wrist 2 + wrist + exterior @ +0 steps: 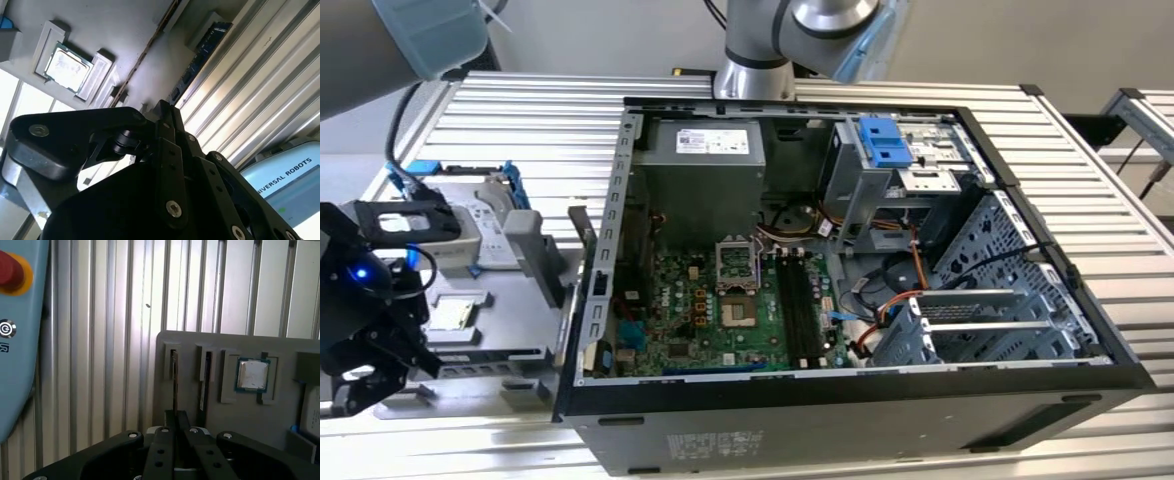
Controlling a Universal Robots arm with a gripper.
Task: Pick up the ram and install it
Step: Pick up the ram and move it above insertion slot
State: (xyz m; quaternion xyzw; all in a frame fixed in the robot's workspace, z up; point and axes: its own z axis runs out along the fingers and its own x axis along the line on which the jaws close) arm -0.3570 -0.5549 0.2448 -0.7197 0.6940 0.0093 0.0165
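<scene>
Black metal gripper at the end of a thin, dark ram stick standing edge-on in a grey slotted tray.

Worktop: silver ribbed metal slats.
Computer case: black, lying open on the middle of the worktop.
Circuit board: green, flat on the case floor (long black slots run along it).
Power box: grey, in a far corner of the case.
Drive bracket: light blue, by the case's far wall.
Tray: grey, just beside the case, toward the worktop's edge on the exterior view's left.
Processor chip: square, seated in a tray pocket.
</scene>
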